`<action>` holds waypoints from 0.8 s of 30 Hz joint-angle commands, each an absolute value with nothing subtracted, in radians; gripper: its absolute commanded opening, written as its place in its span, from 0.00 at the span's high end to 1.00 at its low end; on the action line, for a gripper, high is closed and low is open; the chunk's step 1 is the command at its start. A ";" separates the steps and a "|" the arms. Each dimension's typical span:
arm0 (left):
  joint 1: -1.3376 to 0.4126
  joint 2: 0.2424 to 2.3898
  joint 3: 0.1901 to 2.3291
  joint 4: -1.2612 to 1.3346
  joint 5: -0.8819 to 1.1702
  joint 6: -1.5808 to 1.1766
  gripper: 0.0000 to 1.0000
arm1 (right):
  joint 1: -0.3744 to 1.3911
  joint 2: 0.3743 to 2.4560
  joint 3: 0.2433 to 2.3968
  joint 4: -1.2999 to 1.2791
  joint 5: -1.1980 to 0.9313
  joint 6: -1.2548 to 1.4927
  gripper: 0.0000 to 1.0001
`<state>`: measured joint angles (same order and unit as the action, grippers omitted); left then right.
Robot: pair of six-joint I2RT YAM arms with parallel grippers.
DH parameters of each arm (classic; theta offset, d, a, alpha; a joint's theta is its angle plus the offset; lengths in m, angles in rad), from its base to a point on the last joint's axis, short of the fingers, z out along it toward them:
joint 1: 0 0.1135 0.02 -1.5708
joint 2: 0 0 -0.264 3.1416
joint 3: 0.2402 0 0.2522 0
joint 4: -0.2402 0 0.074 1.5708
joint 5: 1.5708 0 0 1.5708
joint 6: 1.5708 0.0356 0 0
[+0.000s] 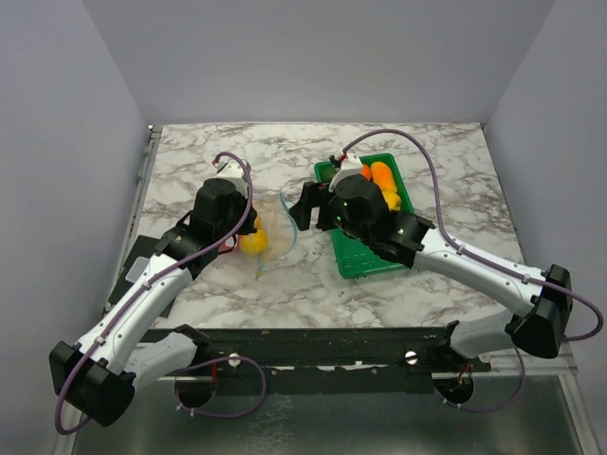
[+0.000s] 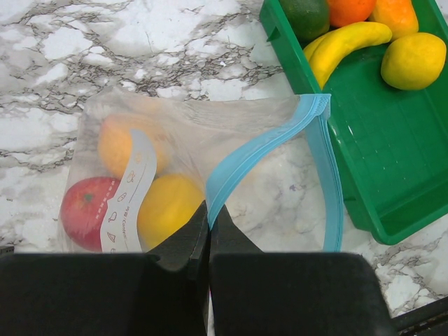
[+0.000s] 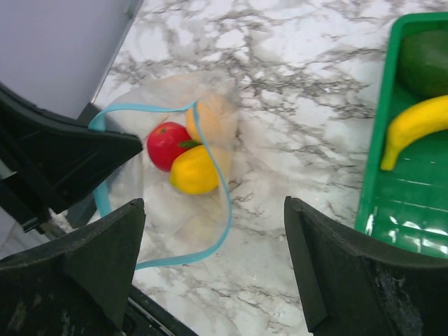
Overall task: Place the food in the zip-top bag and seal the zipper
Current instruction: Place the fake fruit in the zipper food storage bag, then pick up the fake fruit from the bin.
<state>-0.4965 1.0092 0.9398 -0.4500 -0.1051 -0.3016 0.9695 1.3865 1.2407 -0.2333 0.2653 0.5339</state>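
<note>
The clear zip-top bag (image 2: 210, 126) lies on the marble table with its mouth open toward the green tray. Inside are a red piece (image 2: 84, 210), an orange (image 2: 115, 143) and a lemon (image 2: 168, 206). My left gripper (image 2: 208, 217) is shut on the light blue zipper (image 2: 266, 143) at the mouth's near edge. My right gripper (image 3: 213, 210) is open and empty, over the table between the bag's mouth (image 3: 224, 203) and the tray. A banana (image 2: 346, 42), a lemon (image 2: 413, 59), oranges (image 2: 350, 8) and a dark green piece (image 2: 308, 14) lie in the tray.
The green rectangular tray (image 1: 365, 256) sits right of the bag (image 1: 275, 232), partly under my right arm. The tray's wall (image 2: 392, 175) stands close to the bag's mouth. Grey walls enclose the table on three sides.
</note>
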 commanded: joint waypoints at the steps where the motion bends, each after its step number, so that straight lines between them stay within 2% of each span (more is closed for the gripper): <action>1: -0.489 1.012 0.927 -0.433 -0.110 -0.293 1.00 | 0.976 1.344 1.225 -0.336 0.483 0.550 0.15; 7: -0.489 1.012 0.927 -0.433 -0.109 -0.291 1.00 | 0.969 1.352 1.234 -0.438 0.675 0.541 0.16; 13: -0.489 1.014 0.927 -0.432 -0.109 -0.291 1.00 | 0.937 1.376 1.227 -0.489 0.753 0.521 0.16; 24: -0.489 1.010 0.926 -0.433 -0.116 -0.290 1.00 | 0.793 1.453 1.213 -0.505 0.745 0.495 0.13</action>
